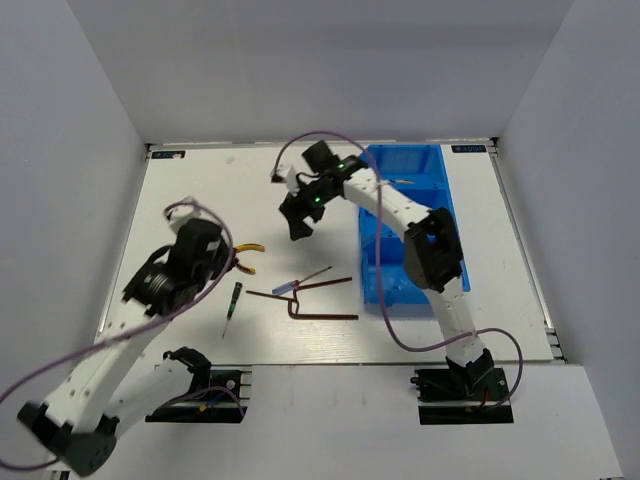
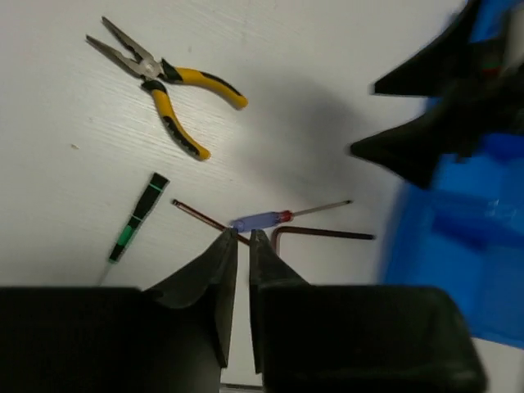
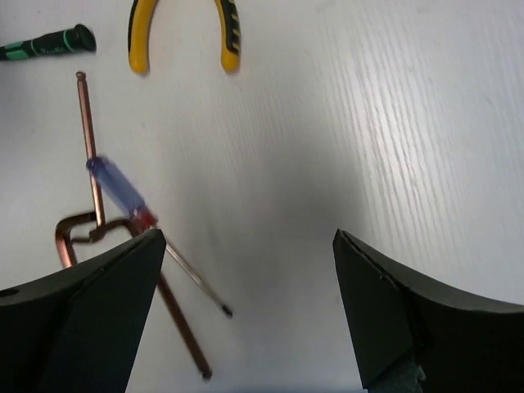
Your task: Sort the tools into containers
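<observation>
On the white, faintly grained table (image 1: pixel 220 180) the tools lie loose, left of the bins (image 1: pixel 372 250). The bins are glossy blue plastic, boxy and open-top, in a row, and your right arm covers part of them.

- Pliers (image 2: pixel 168 90): bare grey needle-nose tips. The curved yellow handles have black grips and are slightly spread.
- Green screwdriver (image 2: pixel 135 219): straight dark handle with green bands. The thin shaft fades into blur.
- Blue screwdriver (image 2: pixel 260 220): clear blue barrel handle, red collar and thin metal shaft. It lies across the hex keys (image 2: pixel 321 235).
- Hex keys: three thin brown rods, each bent into an L, and one passes under the blue handle.

All of these are on the table and none is in a gripper.

Your left gripper (image 2: pixel 243 237) has matte black wedge fingers that are almost closed, with only a thin slit between them, and it holds nothing. Its tips overlap the end of one hex key in the wrist view, but they do not touch it. Your right gripper (image 3: pixel 246 241) has black tapered fingers spread wide, and it also holds nothing. It is over bare table, just beside the blue screwdriver and hex keys.

Hard to read:
- The right wrist view cuts the pliers off at the top, so only the handles show. Only the butt of the green screwdriver's handle shows at the left edge.
- In the left wrist view your right gripper is a black blur and the bins are smeared.
- In the top view your left wrist hides its own gripper and part of the pliers.
- A thin item (image 1: pixel 400 182) lies in the far compartment, too small to name.
</observation>
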Robot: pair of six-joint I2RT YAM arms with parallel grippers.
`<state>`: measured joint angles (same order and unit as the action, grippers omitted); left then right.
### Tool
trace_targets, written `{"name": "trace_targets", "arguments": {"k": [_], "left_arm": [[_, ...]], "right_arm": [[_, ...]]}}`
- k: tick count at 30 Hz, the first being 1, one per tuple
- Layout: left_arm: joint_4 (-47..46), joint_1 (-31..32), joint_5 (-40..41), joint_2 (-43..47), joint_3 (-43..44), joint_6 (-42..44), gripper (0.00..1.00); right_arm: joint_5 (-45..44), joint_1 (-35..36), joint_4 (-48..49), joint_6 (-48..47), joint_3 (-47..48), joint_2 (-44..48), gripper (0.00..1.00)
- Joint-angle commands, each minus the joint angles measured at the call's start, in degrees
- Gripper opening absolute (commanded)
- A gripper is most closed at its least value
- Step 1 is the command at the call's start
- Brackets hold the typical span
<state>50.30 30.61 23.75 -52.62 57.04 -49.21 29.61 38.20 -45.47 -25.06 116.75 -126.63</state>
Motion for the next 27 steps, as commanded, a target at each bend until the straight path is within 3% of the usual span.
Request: {"name": "trace_targets", "arguments": {"k": [1, 2, 4, 6, 12, 18, 27], "left_arm": [[2.78, 0.24, -2.99, 10.48, -1.83, -2.12, 0.18], [3.57, 0.24, -4.48, 12.00, -2.36, -2.64, 0.04], [5.85, 0.24, -5.03, 14.20, -2.90, -2.64, 0.04], [8.48, 0.24, -5.03, 15.70, -1.41, -4.31, 0.12], [13.33, 0.24, -5.03, 17.02, 1.24, -5.54, 0.25], [13.24, 0.24, -6.70, 18.87, -0.61, -6.07, 0.25], [13.24, 0.24, -6.70, 17.82, -0.61, -5.54, 0.26]], "right_arm": [[0.27, 4.50, -4.81, -0.51, 8.84, -3.97, 0.88], [0.71, 6.00, -3.15, -1.13, 6.41, -4.06, 0.86], [3.00, 8.37, 10.10, -1.93, -1.73, -2.49, 0.79], [-0.31, 9.61, 22.75, -0.79, -7.58, -2.30, 0.76], [-5.60, 11.73, 28.77, 4.32, -3.81, -9.07, 0.73], [-14.74, 14.27, 35.09, 3.70, -3.99, -12.32, 0.72], [-10.37, 14.71, 33.35, 2.82, 2.60, -17.95, 0.69]]}}
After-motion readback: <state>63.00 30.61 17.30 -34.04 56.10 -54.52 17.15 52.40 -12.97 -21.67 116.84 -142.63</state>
